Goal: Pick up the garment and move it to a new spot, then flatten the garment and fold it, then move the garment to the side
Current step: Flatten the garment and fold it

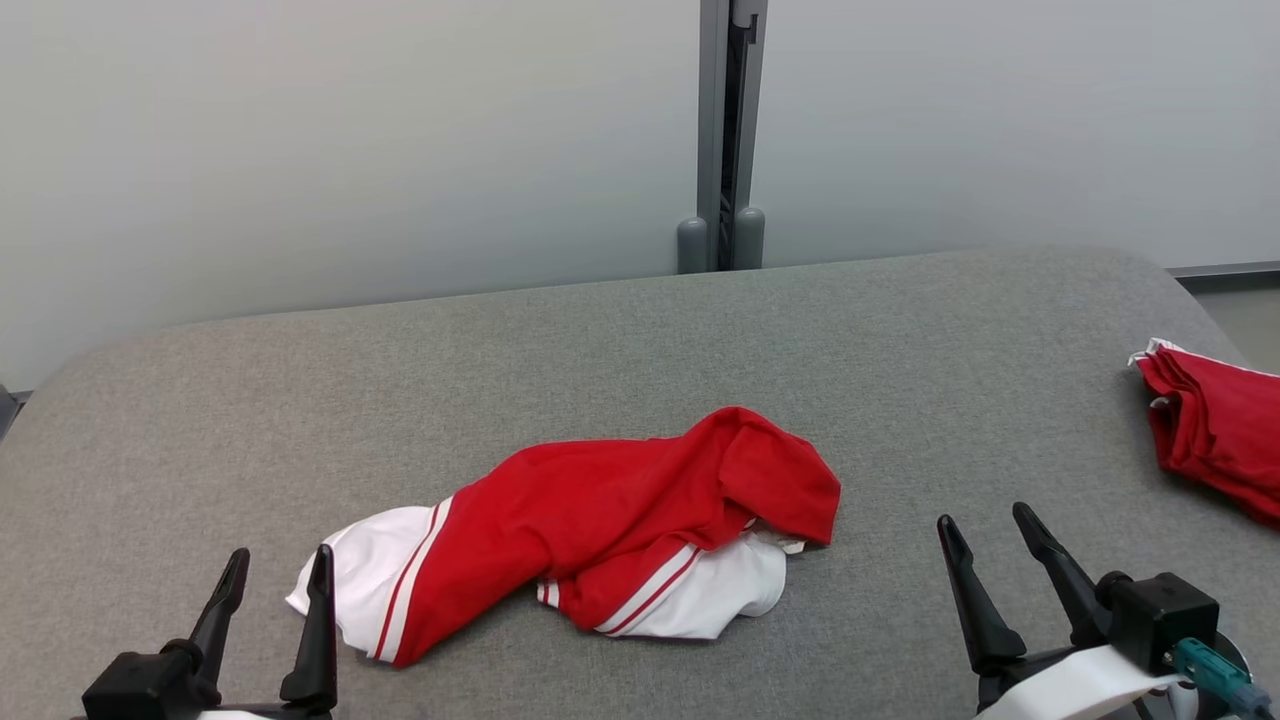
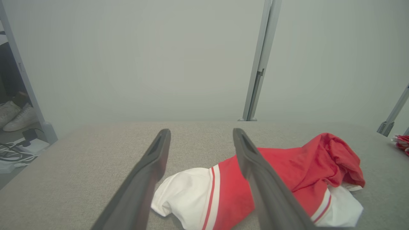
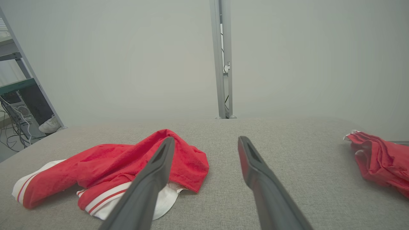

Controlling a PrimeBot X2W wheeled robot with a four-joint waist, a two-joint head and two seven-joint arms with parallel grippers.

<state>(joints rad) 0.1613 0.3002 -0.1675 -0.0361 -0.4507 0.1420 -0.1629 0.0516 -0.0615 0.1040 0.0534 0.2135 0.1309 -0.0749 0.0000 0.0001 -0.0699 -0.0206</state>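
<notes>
Garment (image 1: pixel 600 520) bunched mid table (image 1: pixel 640 340), red pile (image 1: pixel 1215 430) near right edge

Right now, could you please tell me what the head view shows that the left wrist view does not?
Head view's own: the right gripper, open, at the lower right, with a teal plug on its wrist.

Left wrist view's own: white shoes and cables on the floor past the left end of the table.

Shared: the crumpled red and white garment, the table, the open left gripper, the metal post behind, and a second red cloth at the far right.
</notes>
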